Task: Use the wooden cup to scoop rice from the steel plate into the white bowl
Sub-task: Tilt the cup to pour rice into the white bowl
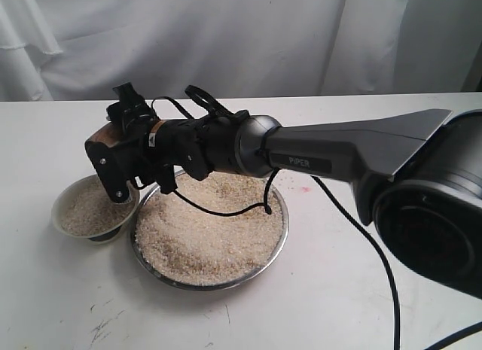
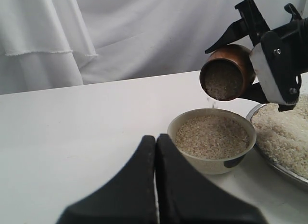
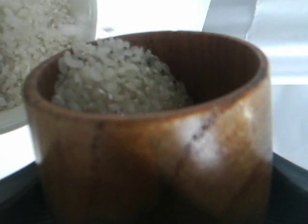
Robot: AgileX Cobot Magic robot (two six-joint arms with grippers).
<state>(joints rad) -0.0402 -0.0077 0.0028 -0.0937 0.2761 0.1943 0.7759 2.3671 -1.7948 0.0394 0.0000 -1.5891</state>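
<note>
My right gripper point(image 1: 109, 147) is shut on the wooden cup point(image 2: 227, 72), holding it tipped on its side above the white bowl point(image 1: 62, 220). The cup's mouth faces down toward the bowl, and rice point(image 3: 115, 74) fills only part of it. Rice also nearly fills the white bowl point(image 2: 211, 159). Just to the bowl's right sits the steel plate point(image 1: 277, 245), heaped with rice point(image 1: 207, 229). My left gripper point(image 2: 156, 138) is shut and empty, over the table, just short of the bowl. It does not show in the exterior view.
A white table point(image 1: 331, 305) carries everything, with a white curtain point(image 1: 226, 34) behind it. The right arm point(image 1: 346, 150) stretches across above the plate, with a black cable point(image 1: 376, 252) trailing over the table.
</note>
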